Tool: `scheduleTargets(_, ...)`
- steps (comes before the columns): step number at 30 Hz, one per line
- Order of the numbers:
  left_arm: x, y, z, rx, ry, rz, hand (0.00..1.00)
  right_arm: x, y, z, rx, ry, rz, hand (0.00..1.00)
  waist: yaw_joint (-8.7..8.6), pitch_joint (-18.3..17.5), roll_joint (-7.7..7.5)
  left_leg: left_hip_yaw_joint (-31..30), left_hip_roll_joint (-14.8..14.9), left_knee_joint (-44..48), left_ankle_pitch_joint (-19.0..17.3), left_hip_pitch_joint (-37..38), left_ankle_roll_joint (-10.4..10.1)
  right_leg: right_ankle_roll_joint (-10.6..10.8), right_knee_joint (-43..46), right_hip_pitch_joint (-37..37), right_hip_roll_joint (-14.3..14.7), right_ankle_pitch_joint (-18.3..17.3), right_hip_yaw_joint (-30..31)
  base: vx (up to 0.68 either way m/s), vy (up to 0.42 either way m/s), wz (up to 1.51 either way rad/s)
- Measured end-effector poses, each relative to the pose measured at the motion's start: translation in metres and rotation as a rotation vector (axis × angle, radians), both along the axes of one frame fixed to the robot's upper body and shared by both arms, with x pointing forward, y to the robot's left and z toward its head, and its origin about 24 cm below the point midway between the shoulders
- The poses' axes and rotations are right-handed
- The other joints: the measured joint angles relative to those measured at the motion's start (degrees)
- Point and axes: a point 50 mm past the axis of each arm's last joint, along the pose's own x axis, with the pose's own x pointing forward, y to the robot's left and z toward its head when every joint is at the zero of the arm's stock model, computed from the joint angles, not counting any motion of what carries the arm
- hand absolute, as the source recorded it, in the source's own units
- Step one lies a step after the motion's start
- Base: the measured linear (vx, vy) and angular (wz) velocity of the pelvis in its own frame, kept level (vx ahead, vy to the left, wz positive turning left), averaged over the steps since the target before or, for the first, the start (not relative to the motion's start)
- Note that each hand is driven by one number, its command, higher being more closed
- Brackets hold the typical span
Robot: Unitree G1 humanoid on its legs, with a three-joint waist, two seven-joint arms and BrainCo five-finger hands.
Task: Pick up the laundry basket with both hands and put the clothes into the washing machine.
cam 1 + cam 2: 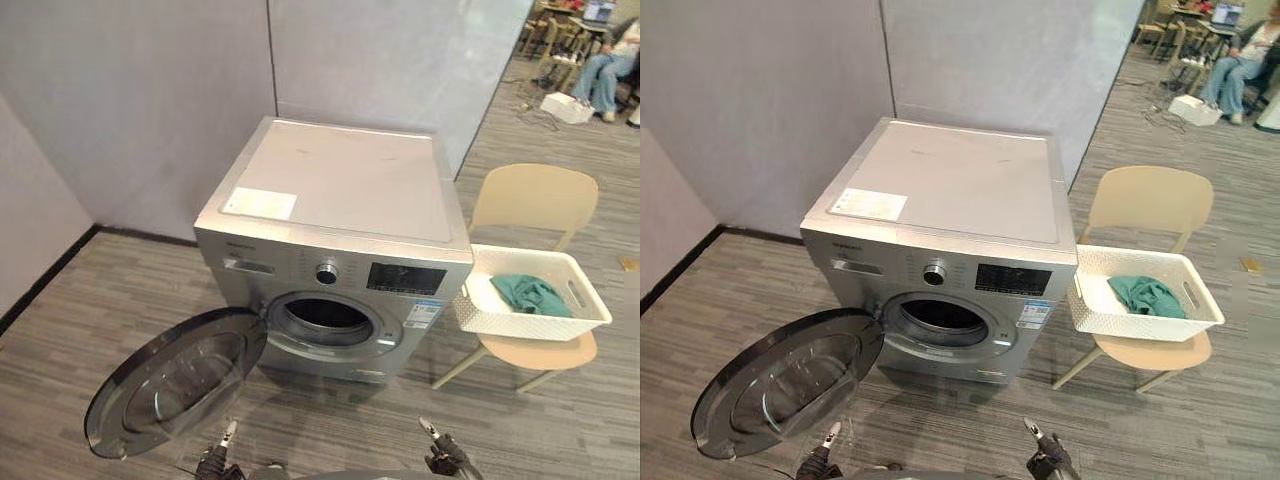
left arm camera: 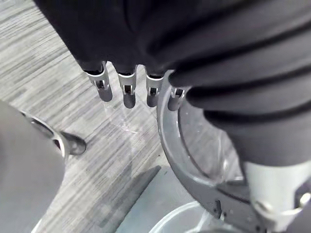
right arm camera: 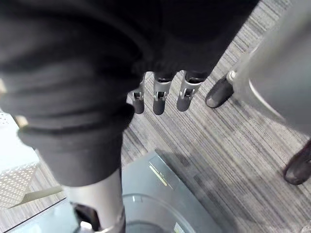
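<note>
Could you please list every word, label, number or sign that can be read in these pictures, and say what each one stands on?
Nothing here can be read with confidence.
White sticker on top of the washing machine: print too small.
Strip of lettering on its front panel: blurred.
Dark display on the front panel: no legible figures.
Blue-and-white label below the display: too small.
</note>
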Motion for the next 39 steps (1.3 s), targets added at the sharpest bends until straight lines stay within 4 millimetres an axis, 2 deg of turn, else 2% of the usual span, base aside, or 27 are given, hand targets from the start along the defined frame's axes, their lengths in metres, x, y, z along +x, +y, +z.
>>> scheduleTargets(2,0.007,-0.005,0.001,0.002,-0.007,-0.051,0.00,0.004,-0.001,0.003,-0.005,-0.035,-0.006,0.00,0.37,0.1,0.86,3.3,1.0,-0.5,0.0,-0.7,0.0,1.5,3.1,-4.9,1.6,2.7,0.5,0.03,-0.002,-1.17)
scheduleTargets(3,0.007,-0.008,0.000,0.001,-0.004,-0.066,0.00,0.007,-0.002,0.004,-0.010,-0.041,0.000,0.00,0.53,0.1,1.51,4.4,1.9,-0.9,0.2,-0.6,0.3,0.3,3.8,-6.7,3.0,4.4,-1.1,0.02,-0.055,-1.94)
scheduleTargets(4,0.009,-0.009,0.000,0.003,0.003,-0.098,0.00,0.011,-0.006,0.005,-0.025,-0.049,0.014,0.00,0.19,1.3,2.37,6.4,4.2,-0.6,3.2,0.1,2.3,-1.5,3.8,-7.3,3.5,5.1,-8.0,0.00,-0.074,-1.57)
scheduleTargets(5,0.013,-0.007,0.001,0.011,-0.002,-0.113,0.00,0.011,-0.006,0.005,-0.026,-0.045,0.016,0.00,-0.35,1.9,1.44,8.2,4.0,0.0,3.2,0.9,2.2,-4.1,4.5,-7.2,2.3,3.0,-12.9,0.02,-0.114,-1.17)
scheduleTargets(7,0.027,-0.012,0.004,0.007,-0.035,-0.136,0.00,-0.005,-0.018,0.001,-0.047,0.014,-0.014,0.00,-1.84,2.9,1.18,10.9,4.6,0.2,3.1,3.7,2.0,-3.4,8.1,-7.1,-1.1,0.2,-21.9,0.06,-0.117,-0.71)
scheduleTargets(8,0.032,-0.014,0.005,0.009,-0.047,-0.161,0.00,-0.017,-0.022,-0.003,-0.050,0.054,-0.028,0.00,-2.49,3.7,1.86,11.1,5.1,0.0,3.1,5.3,1.2,-2.3,10.3,-7.2,-1.0,-1.3,-21.8,0.05,-0.133,-0.47)
scheduleTargets(10,0.038,-0.014,0.007,0.014,-0.062,-0.173,0.00,-0.032,-0.023,-0.007,-0.043,0.104,-0.047,0.00,-2.86,3.5,1.24,11.2,5.7,-0.4,2.8,7.2,-0.4,-1.7,13.7,-7.2,-0.9,-4.6,-21.9,0.05,-0.144,-0.18)
scheduleTargets(12,0.036,-0.022,0.005,-0.009,-0.051,-0.202,0.00,-0.052,-0.030,-0.010,-0.052,0.171,-0.064,0.00,-2.65,3.8,2.32,10.3,6.7,-2.0,2.7,9.2,-2.0,-1.6,13.5,-6.0,1.8,-6.1,-21.6,0.08,-0.174,-0.18)
scheduleTargets(14,0.031,-0.018,0.004,-0.005,-0.038,-0.203,0.00,-0.056,-0.033,-0.011,-0.049,0.203,-0.045,0.00,-2.59,3.6,3.03,10.4,8.8,-2.8,3.5,9.8,-3.3,-1.4,11.1,-5.1,4.3,-6.4,-21.6,0.12,-0.176,-0.29)
scheduleTargets(15,0.025,-0.012,0.003,0.006,-0.023,-0.195,0.00,-0.057,-0.035,-0.011,-0.042,0.210,-0.061,0.00,-2.13,3.5,3.32,10.7,9.8,-3.0,4.0,10.6,-4.1,-2.4,11.2,-4.7,5.2,-7.0,-22.2,0.12,-0.147,-0.27)
scheduleTargets(17,0.012,-0.002,0.001,0.016,0.010,-0.160,0.00,-0.059,-0.030,-0.013,-0.024,0.223,-0.067,0.00,-2.23,4.3,2.00,10.9,11.7,-1.7,4.0,12.7,-4.8,-2.9,10.7,-2.1,6.9,-7.1,-21.8,0.12,-0.153,-0.22)
scheduleTargets(19,-0.001,0.006,-0.001,0.017,0.036,-0.105,0.00,-0.059,-0.027,-0.013,-0.014,0.220,-0.048,0.00,-1.74,4.4,1.92,10.4,15.9,7.1,1.6,11.5,-7.0,-3.8,8.1,1.2,9.5,-6.8,-21.2,0.15,-0.195,-0.34)
scheduleTargets(21,-0.010,0.013,-0.002,0.021,0.048,-0.050,0.00,-0.055,-0.026,-0.013,-0.019,0.205,-0.015,0.00,-0.88,4.3,1.84,10.0,21.2,22.1,-1.2,7.4,-2.0,-5.4,4.6,4.7,12.4,-5.8,-19.8,0.15,-0.194,-0.43)
scheduleTargets(22,-0.011,0.014,-0.001,0.024,0.042,-0.031,0.00,-0.051,-0.029,-0.012,-0.034,0.192,-0.003,0.00,-0.62,4.4,2.62,8.6,24.6,31.2,-1.7,3.8,4.1,-6.3,3.3,6.5,14.1,-5.2,-19.5,0.14,-0.187,-0.27)
scheduleTargets(23,-0.008,0.014,0.000,0.029,0.027,-0.031,0.00,-0.047,-0.032,-0.010,-0.047,0.178,0.009,0.00,-0.42,4.6,3.27,6.8,26.0,36.6,-1.7,1.2,7.3,-6.6,2.7,7.4,15.1,-5.2,-18.5,0.15,-0.156,-0.34)
scheduleTargets(24,-0.005,0.010,0.000,0.020,0.014,-0.032,0.00,-0.041,-0.037,-0.008,-0.068,0.159,0.022,0.00,0.23,4.8,3.31,4.4,25.4,41.2,-2.5,-0.9,7.4,-7.4,2.2,8.0,15.5,-5.2,-17.5,0.14,-0.048,-0.51)
scheduleTargets(25,-0.003,0.003,0.000,0.000,0.006,-0.039,0.00,-0.031,-0.042,-0.005,-0.096,0.134,0.063,0.00,0.43,4.8,4.28,-0.9,20.6,45.4,-5.0,-4.1,5.4,-9.6,1.9,8.2,15.3,-5.8,-15.3,0.14,0.037,-0.68)
scheduleTargets(27,0.002,-0.007,-0.001,-0.027,-0.011,-0.030,0.00,-0.008,-0.047,0.001,-0.126,0.084,0.106,0.00,0.67,7.2,5.57,-4.1,10.7,44.5,-9.2,-6.1,1.8,-9.0,1.8,9.4,13.7,-4.7,-13.1,0.15,0.104,-0.73)
scheduleTargets(28,0.002,-0.006,0.000,-0.026,-0.012,-0.034,0.00,-0.005,-0.046,0.002,-0.127,0.076,0.113,0.00,0.71,7.6,5.71,-3.4,8.9,42.1,-9.7,-6.2,2.3,-8.8,1.7,9.9,13.4,-4.6,-12.6,0.16,0.126,-0.63)
scheduleTargets(29,0.003,-0.006,0.000,-0.022,-0.011,-0.042,0.00,0.002,-0.043,0.003,-0.131,0.063,0.143,0.00,1.28,7.6,5.77,-2.7,5.3,35.8,-10.1,-6.6,2.9,-8.7,1.4,9.8,12.9,-4.6,-11.1,0.15,0.123,-0.57)
scheduleTargets(31,0.007,-0.008,0.001,-0.030,-0.026,-0.030,0.00,0.023,-0.033,0.009,-0.142,0.000,0.212,0.00,3.73,7.7,6.27,-9.4,-1.1,25.3,-9.8,-9.4,3.2,-9.0,0.2,9.6,12.6,-5.1,-7.8,0.15,0.134,-0.78)
scheduleTargets(32,0.009,-0.006,0.002,-0.024,-0.040,-0.026,0.00,0.038,-0.025,0.012,-0.151,-0.028,0.278,0.00,4.99,7.8,6.73,-15.1,-4.8,19.9,-5.1,-9.8,3.3,-8.5,-0.3,9.7,12.1,-5.0,-5.8,0.17,0.160,-0.88)
scheduleTargets(33,0.002,-0.003,0.000,-0.020,-0.018,-0.023,0.00,0.048,-0.015,0.015,-0.165,-0.049,0.371,0.00,5.85,7.4,5.72,-15.4,-6.3,17.3,-4.1,-7.6,6.0,-7.2,-0.2,9.7,11.3,-5.2,-3.9,0.24,0.172,-0.60)
scheduleTargets(35,-0.006,-0.004,-0.002,-0.033,0.012,0.004,0.00,0.057,-0.011,0.018,-0.174,-0.075,0.423,0.00,5.54,7.5,5.83,-14.3,-6.8,19.3,-6.2,-7.0,9.3,-4.4,2.2,10.2,10.2,-7.6,-4.0,0.30,0.160,-0.20)
scheduleTargets(37,-0.018,-0.005,-0.005,-0.046,0.044,0.031,0.00,0.055,-0.007,0.019,-0.170,-0.094,0.427,0.00,6.57,7.4,5.68,-12.9,-7.9,17.7,-8.4,-2.9,10.0,-1.5,12.7,8.3,8.7,-11.4,-4.1,0.27,0.134,-0.25)
scheduleTargets(38,-0.023,-0.004,-0.005,-0.049,0.056,0.042,0.00,0.051,-0.003,0.018,-0.163,-0.106,0.430,0.00,6.42,7.2,5.22,-12.4,-9.0,15.7,-9.2,0.4,10.2,1.1,27.7,2.8,7.1,-12.8,-5.2,0.26,0.107,-0.19)
scheduleTargets(39,-0.022,-0.001,-0.005,-0.040,0.052,0.037,0.00,0.045,0.002,0.017,-0.142,-0.109,0.432,0.00,6.47,6.9,4.13,-11.5,-10.2,14.6,-9.5,2.6,10.3,4.6,45.4,-4.3,5.0,-10.7,-5.5,0.27,0.086,-0.12)
